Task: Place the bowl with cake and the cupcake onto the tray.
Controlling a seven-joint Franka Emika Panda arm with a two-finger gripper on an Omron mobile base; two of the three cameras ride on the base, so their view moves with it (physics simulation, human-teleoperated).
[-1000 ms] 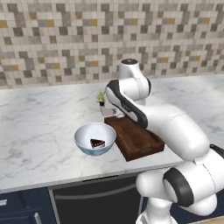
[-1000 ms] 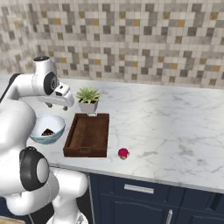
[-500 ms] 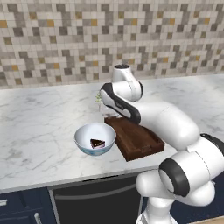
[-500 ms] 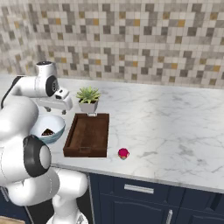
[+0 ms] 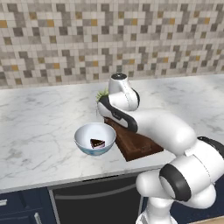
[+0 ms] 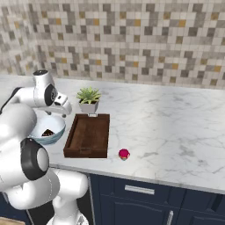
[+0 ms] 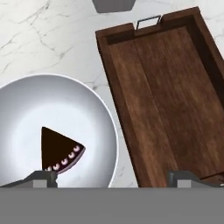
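A: Where is the tool (image 7: 111, 177) right now?
B: It hangs over the seam between the bowl (image 7: 94, 113) and the tray (image 7: 166, 100), pointing down at the surface (image 7: 48, 39). In the hand view one dark tip sits low over the bowl's white inside, the other low over the tray's wooden floor.

A: Is it holding anything?
B: No. The jaws stand spread wide, with nothing between them.

A: And the bowl?
B: It rests on the marble surface just left of the tray, its rim very close to the tray's left wall; I can't tell whether they touch. It is white inside, light blue outside (image 5: 87, 146). The cake (image 7: 59, 151), a dark wedge with a row of small pale dots along one edge, lies inside it, toward the near side.

A: The tray itself?
B: Dark brown, with raised edges and a small metal handle (image 7: 148, 21) at its far end. Nothing lies in it. From the right base view it sits near the front edge of the surface (image 6: 90, 136).

A: The cupcake?
B: Its pink-red top (image 6: 124, 154) shows on the surface to the right of the tray, near its near right corner, apart from it.

A: Anything else close by?
B: A small potted plant (image 6: 88, 100) stands just beyond the tray's far end, before the tiled wall (image 6: 132, 39).
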